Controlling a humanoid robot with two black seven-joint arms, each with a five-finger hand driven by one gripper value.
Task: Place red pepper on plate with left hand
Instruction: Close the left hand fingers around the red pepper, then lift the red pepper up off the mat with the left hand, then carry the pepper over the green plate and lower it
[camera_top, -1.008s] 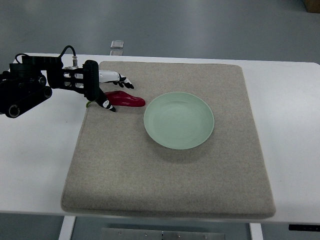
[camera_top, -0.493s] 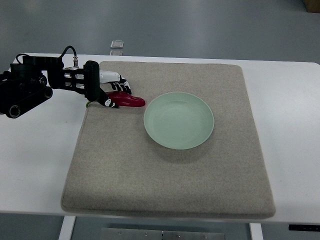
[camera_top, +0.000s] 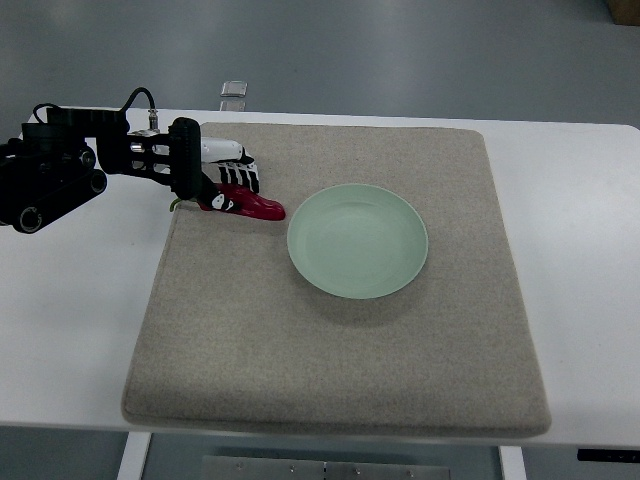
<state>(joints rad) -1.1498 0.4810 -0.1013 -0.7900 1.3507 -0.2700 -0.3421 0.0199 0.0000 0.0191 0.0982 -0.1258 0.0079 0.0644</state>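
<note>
Red pepper (camera_top: 258, 206): lies on the grey felt mat (camera_top: 340, 330) near its far left corner; the green stem shows to the left of the hand, the pointed red end to the right, aimed toward the plate.

Left hand (camera_top: 222, 182): black and white, entered from the desk's left edge; fingers (camera_top: 243, 178) are curled down and closed around the pepper's stem half. Fingertip contact is partly obscured.

Pale green plate (camera_top: 358, 240): set on the mat, right of the pepper and just apart from its tip, toward the mat's far half.

White desk (camera_top: 70, 320): carries the mat.

Small clear item (camera_top: 233, 91): at the desk's far edge, too small to identify. No legible writing.
</note>
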